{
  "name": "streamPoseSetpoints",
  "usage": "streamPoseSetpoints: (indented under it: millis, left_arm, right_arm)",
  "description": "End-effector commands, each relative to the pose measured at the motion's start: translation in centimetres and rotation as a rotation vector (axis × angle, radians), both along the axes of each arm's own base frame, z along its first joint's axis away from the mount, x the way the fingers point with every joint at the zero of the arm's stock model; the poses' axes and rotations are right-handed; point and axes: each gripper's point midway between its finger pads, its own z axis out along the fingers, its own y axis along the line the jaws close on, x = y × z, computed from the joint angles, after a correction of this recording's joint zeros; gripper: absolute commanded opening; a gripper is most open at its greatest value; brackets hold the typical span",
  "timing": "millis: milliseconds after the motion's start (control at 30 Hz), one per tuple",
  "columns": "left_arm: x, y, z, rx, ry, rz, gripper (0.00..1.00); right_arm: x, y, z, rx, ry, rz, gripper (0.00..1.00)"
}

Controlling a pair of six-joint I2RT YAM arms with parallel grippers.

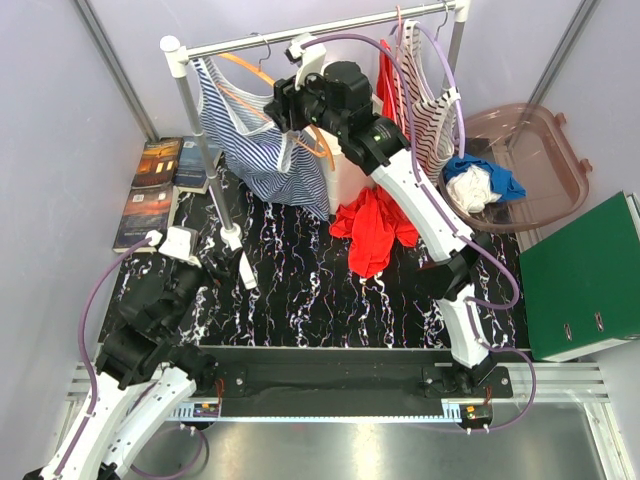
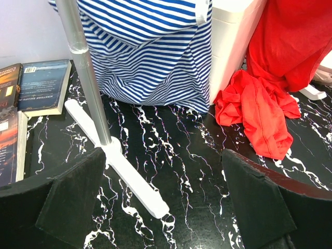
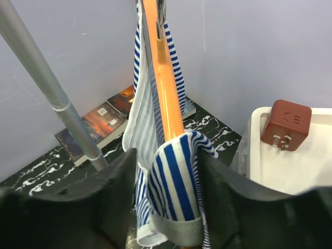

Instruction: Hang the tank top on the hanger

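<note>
Squarely, tank top (image 3: 174, 189) within right gripper (image 3: 167, 161).

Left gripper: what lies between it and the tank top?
In the left wrist view, the rack's white foot and grey pole stand between the left gripper and the tank top, on the black marbled mat.

The top external camera looks steeply down from above and behind the arm bases, taking in the whole table (image 1: 320, 300). The left wrist camera sits low over the tabletop, facing the rack pole (image 2: 85, 78) and tank top (image 2: 150, 52). The right wrist camera hangs higher, very close to the tank top and hanger (image 3: 163, 83). All three share pole, tank top and books (image 1: 160, 190).
</note>
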Motion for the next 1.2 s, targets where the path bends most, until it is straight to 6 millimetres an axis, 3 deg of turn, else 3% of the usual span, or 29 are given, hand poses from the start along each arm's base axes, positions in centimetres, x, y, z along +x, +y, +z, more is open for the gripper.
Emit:
streamPoseSetpoints:
  millis: [0,67,400,800,867,933,967,1033,1067,1100,1133,1167]
  left_arm:
    - [-0.2,-0.1,1.4,-0.022,-0.037,-0.013,0.99]
    - [-0.2,-0.1,1.4,-0.022,-0.037,-0.013,0.99]
    - [-0.2,-0.2,1.3,-0.021,-0.035,-0.016,0.99]
    - [-0.2,-0.3,1.2,-0.022,-0.029,-0.02,0.99]
    - [-0.2,-0.3,1.2,-0.023,-0.031,-0.02,0.99]
    - [-0.2,-0.3,1.2,-0.022,-0.029,-0.02,0.99]
    - [-0.2,-0.3,1.2,-0.023,-0.031,-0.02,0.99]
    - [-0.2,-0.3,1.2,-0.018,-0.029,-0.019,0.99]
    - [-0.2,-0.2,1.2,-0.02,-0.03,-0.017,0.99]
    - [-0.2,-0.2,1.1,-0.02,-0.029,-0.016,0.99]
    - [-0.2,-0.2,1.1,-0.02,-0.029,-0.016,0.99]
    - [-0.2,-0.2,1.1,-0.02,-0.029,-0.016,0.99]
  right_arm:
    - [-2.3,-1.7,5.0,0.071,-0.07,0.02,0.65]
    - [-2.8,-2.0,5.4,0.07,-0.072,0.025,0.75]
    - [-3.2,-3.1,5.3,0.046,-0.072,-0.004,1.0]
    - [-4.1,-6.3,7.0,0.025,-0.116,-0.099,1.0]
    - [-4.1,-6.6,6.6,0.01,-0.114,-0.11,1.0]
    - [-4.7,-7.3,7.4,0.018,-0.127,-0.114,1.0]
    - [-4.7,-7.3,6.7,0.01,-0.114,-0.115,1.0]
    - [-5.7,-8.0,7.8,0.037,-0.13,-0.113,1.0]
    - [-5.9,-7.8,6.6,0.025,-0.108,-0.098,1.0]
    - [-6.9,-8.6,8.1,0.057,-0.134,-0.093,1.0]
    - [-7.0,-8.4,6.4,0.038,-0.11,-0.086,1.0]
    - [-7.4,-8.6,6.3,0.045,-0.108,-0.076,1.0]
